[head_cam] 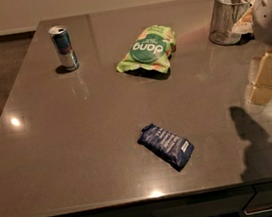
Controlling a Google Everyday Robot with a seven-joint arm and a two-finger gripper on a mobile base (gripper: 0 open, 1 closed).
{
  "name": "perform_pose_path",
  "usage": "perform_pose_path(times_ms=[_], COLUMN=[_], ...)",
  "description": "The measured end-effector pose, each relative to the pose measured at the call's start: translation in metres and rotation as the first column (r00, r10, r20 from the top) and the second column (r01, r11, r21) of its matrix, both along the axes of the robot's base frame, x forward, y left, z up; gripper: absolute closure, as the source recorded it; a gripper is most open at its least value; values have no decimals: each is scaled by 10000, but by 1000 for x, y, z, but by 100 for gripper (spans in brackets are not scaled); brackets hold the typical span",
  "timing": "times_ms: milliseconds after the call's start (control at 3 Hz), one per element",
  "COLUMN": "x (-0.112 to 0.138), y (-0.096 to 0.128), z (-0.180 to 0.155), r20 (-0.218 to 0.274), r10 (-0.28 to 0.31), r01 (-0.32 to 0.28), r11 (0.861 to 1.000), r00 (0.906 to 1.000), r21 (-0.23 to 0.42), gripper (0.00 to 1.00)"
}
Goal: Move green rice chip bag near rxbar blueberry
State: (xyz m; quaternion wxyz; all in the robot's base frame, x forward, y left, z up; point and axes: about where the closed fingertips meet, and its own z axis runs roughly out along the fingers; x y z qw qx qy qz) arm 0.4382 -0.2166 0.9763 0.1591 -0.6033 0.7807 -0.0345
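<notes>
The blue bar (166,146) lies near the table's (57,157) front. The gripper (266,81) hangs at the right edge; open or shut, I cannot tell. Farther back sits the green bag (148,50), well apart from the bar, between a can (63,47) and a wire cup (225,16).

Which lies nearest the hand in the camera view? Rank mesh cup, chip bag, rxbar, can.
The hand sits at the right edge.
1. Mesh cup, back right.
2. Green rice chip bag, centre back, and rxbar blueberry, centre front: too close to call.
3. Can, back left.
</notes>
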Motion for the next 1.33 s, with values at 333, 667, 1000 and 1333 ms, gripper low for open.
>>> perform_pose_path(times_ms=[333, 667, 1000, 1333], x=[0, 9, 40, 81], y=[0, 3, 9, 18], z=[0, 2, -1, -5], r20=[1, -226, -649, -819], r10=[-1, -311, -910, -1783], r01=[1, 315, 962, 1876], r11=[10000, 9993, 9920, 9741], r00=[10000, 9993, 9937, 9806], r21=[0, 178, 816, 1264], gripper=[0, 0, 0, 0])
